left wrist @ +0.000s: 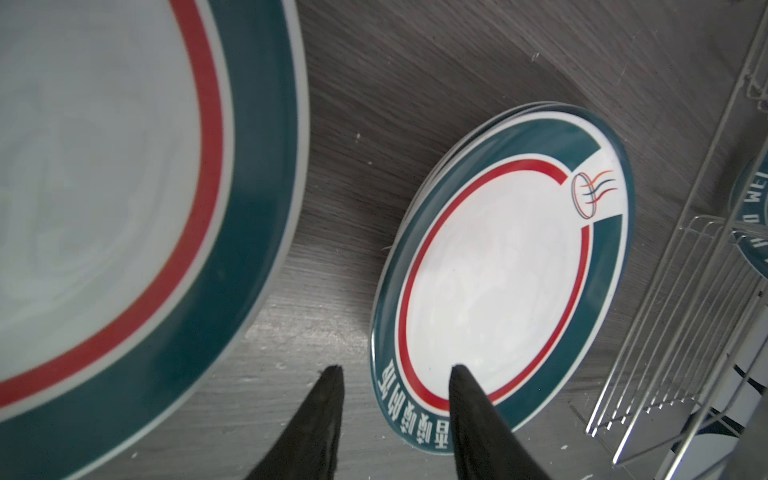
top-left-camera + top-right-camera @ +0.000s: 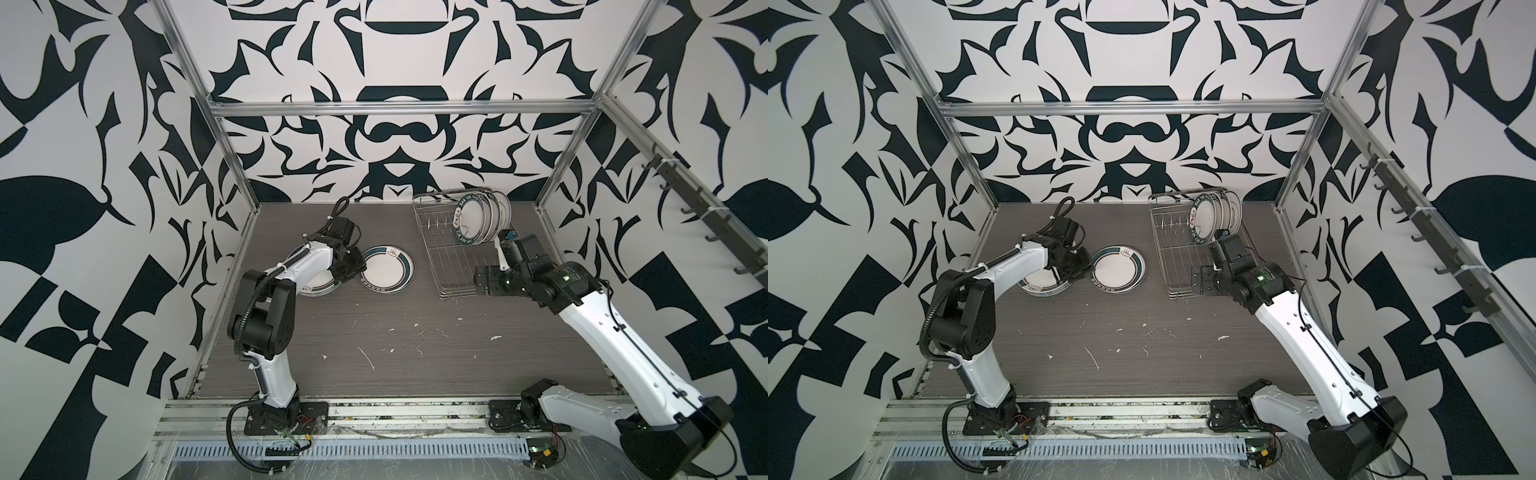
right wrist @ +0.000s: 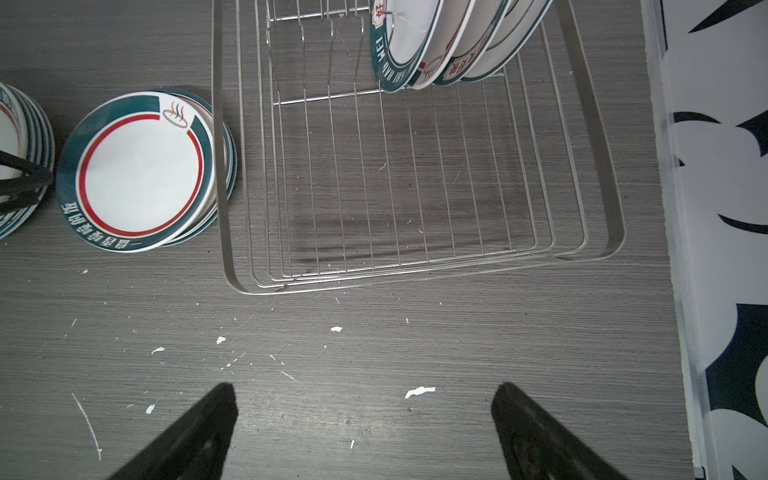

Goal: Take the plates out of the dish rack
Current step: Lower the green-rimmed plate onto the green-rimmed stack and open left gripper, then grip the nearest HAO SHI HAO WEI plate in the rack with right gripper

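Plates of the small stack [image 1: 498, 282] lie flat just under the left gripper [image 1: 395, 370]. Its two black fingers [image 1: 469, 424] stand parted and clamp nothing. In the left wrist view one tip shows over the top plate's lettered teal rim and the other over bare table [image 1: 415, 83]. The rim's edge lies between them, clear of that second finger. At 9 o'clock of the small stack, close beside it, lies the large stack [image 2: 316, 289], partly hidden by the left arm [image 2: 299, 262] in both top views. Both stacks sit around 10 o'clock of the tabletop.

The right gripper [image 3: 365, 388] has its fingers [image 3: 540, 436] spread wide and empty, over bare table in its wrist view. In a top view it hangs above the 3 o'clock side of the dish rack [image 2: 432, 266]. The rack stands at 1 o'clock of the table, at 3 o'clock of the small stack and apart from it. About four racked plates [image 2: 478, 220] stand on edge, leaning together, at the rack's 1 o'clock corner.
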Controlling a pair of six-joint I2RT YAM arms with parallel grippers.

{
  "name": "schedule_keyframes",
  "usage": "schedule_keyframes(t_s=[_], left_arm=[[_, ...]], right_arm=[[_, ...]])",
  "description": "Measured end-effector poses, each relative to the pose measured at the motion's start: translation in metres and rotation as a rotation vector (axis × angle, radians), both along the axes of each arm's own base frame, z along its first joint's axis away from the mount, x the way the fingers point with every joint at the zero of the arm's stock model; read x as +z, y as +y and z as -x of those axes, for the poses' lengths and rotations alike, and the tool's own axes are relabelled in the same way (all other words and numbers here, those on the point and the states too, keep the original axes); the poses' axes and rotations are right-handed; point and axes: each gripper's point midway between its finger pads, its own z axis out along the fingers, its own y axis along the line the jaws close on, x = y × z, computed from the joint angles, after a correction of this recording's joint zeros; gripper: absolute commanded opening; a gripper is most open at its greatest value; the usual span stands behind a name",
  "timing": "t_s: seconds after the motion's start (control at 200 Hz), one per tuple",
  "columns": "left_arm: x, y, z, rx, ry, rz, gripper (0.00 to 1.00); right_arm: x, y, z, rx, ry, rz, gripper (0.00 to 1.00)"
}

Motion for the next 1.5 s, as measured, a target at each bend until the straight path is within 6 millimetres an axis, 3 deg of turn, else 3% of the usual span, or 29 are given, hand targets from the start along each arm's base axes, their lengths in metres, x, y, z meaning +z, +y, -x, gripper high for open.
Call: schedule_keyframes(t_s=[0.23,0.395,0.675,0.895,1.025,1.13,1.23,1.37,1.5], left_arm=[[-0.017,-0.006,-0.005,-0.019,0.032,-0.016,0.48],[-0.016,-0.011,-0.01,-0.03,0.031,-0.018,0.51],[-0.013,-0.022,-0.017,-0.057,0.022,-0.02,0.56],[-0.014,-0.02,-0.015,-0.061,0.037,-0.039,0.59],[-0.011,-0.015,-0.011,-0.06,0.04,-0.064,0.62],[0.007,-0.009,-0.004,-0.058,0.01,-0.068,0.64],[0.038,0.001,0.011,-0.05,-0.05,-0.066,0.66],[0.083,0.024,0.037,-0.023,-0.165,-0.086,0.7],[0.101,0.052,0.065,0.02,-0.224,-0.115,0.72]], right_arm=[[0.0,-0.001,-0.001,-0.001,0.0,-0.001,1.0],[-0.006,-0.005,-0.01,-0.017,0.015,0.004,1.0],[-0.024,-0.003,-0.04,-0.026,0.062,0.026,1.0],[-0.017,-0.001,-0.065,-0.018,0.043,0.018,1.0],[-0.013,-0.006,-0.092,-0.029,0.032,0.01,1.0],[-0.015,-0.01,-0.119,-0.041,0.024,0.013,1.0],[-0.022,-0.011,-0.148,-0.043,0.024,0.022,1.0],[-0.034,-0.006,-0.188,-0.031,0.024,0.037,1.0],[-0.04,0.0,-0.216,-0.021,0.019,0.045,1.0]])
